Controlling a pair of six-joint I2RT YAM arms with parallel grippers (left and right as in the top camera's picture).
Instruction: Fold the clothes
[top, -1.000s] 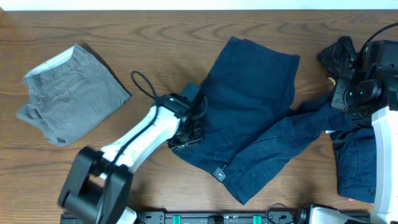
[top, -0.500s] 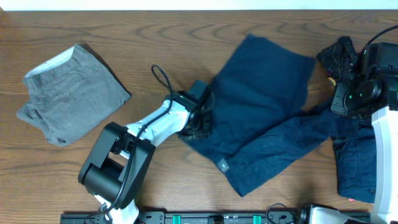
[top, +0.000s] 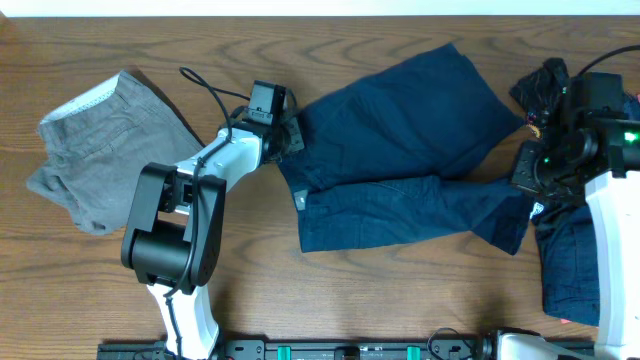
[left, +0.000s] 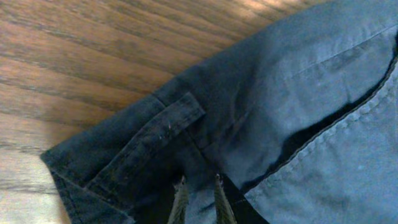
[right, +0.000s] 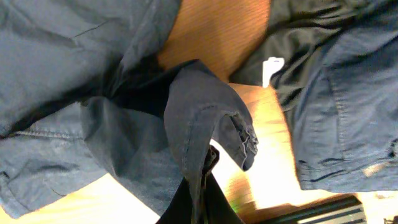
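Observation:
The dark navy shorts (top: 400, 130) lie spread across the middle of the table, stretched between both arms. My left gripper (top: 290, 140) is shut on the waistband at the shorts' left end. In the left wrist view its fingers (left: 199, 198) pinch navy fabric (left: 298, 93) beside a belt loop (left: 149, 143). My right gripper (top: 527, 190) is shut on a leg hem at the right. In the right wrist view its fingers (right: 202, 180) clamp a fold of the navy cloth (right: 62, 62). Grey-olive shorts (top: 110, 150) lie folded at the far left.
Another navy garment (top: 570, 260) lies at the right edge under the right arm, also in the right wrist view (right: 348, 93). A dark crumpled piece (top: 545, 85) sits at the back right. Bare wood (top: 400, 290) shows in front of the shorts.
My left gripper has swung back and to the left, pulling the waistband with it. The navy shorts have turned and stretched out flat. The right gripper has shifted slightly with the leg hem.

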